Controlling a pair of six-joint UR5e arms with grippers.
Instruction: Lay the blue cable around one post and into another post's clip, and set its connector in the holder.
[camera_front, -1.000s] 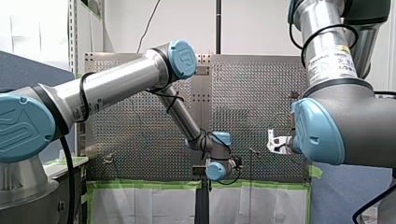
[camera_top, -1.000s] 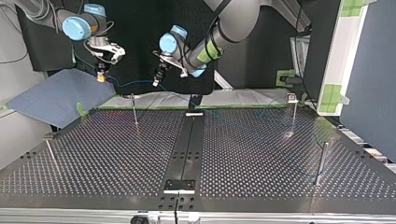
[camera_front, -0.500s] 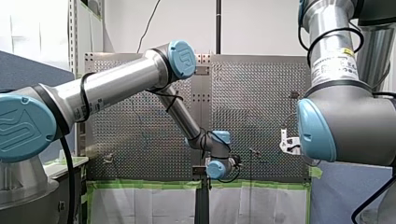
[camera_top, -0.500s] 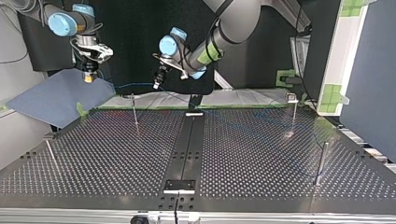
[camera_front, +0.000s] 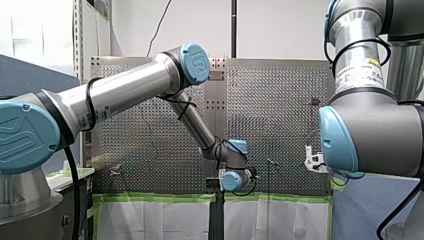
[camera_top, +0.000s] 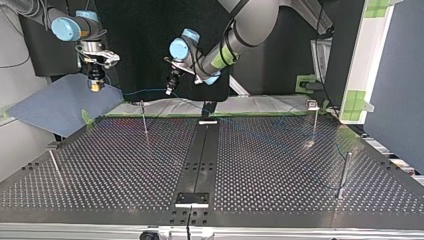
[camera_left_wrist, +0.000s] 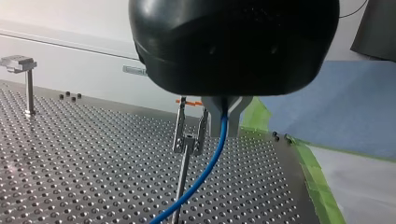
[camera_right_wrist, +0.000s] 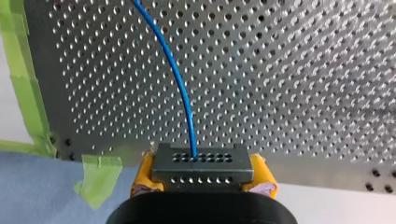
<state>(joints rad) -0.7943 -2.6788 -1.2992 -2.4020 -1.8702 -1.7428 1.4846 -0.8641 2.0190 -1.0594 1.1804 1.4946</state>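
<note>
Left gripper state: my left gripper (camera_left_wrist: 224, 116) has its fingers closed on the blue cable (camera_left_wrist: 205, 170), which leaves between them and drops toward the table (camera_left_wrist: 70, 154).
Right gripper state: my right gripper (camera_right_wrist: 202, 175) has its yellow pads (camera_right_wrist: 141, 176) clamped on the connector (camera_right_wrist: 202, 161). The cable exits the connector's face, heading away from the gripper.
Cable location: in the top view the held span hangs in the air between the two grippers, above the table's far edge. The connector sits at that view's far left, over the table corner beside the blue cloth (camera_top: 55, 107).
Key relation: the clip post (camera_left_wrist: 188, 140) stands just beside and below the left fingers. The cable passes next to its prongs, apparently outside them.
Span axis: left to right in the top view, with the clip post under it, between the grippers.
Nearer arm: my left; judged best placed to lower the cable into the clip.
Hidden: the holder cannot be identified. Beyond the left gripper the cable is only a faint line, so wrapping round a post cannot be confirmed. In the front view the arms cover both grippers' fingers.
</note>
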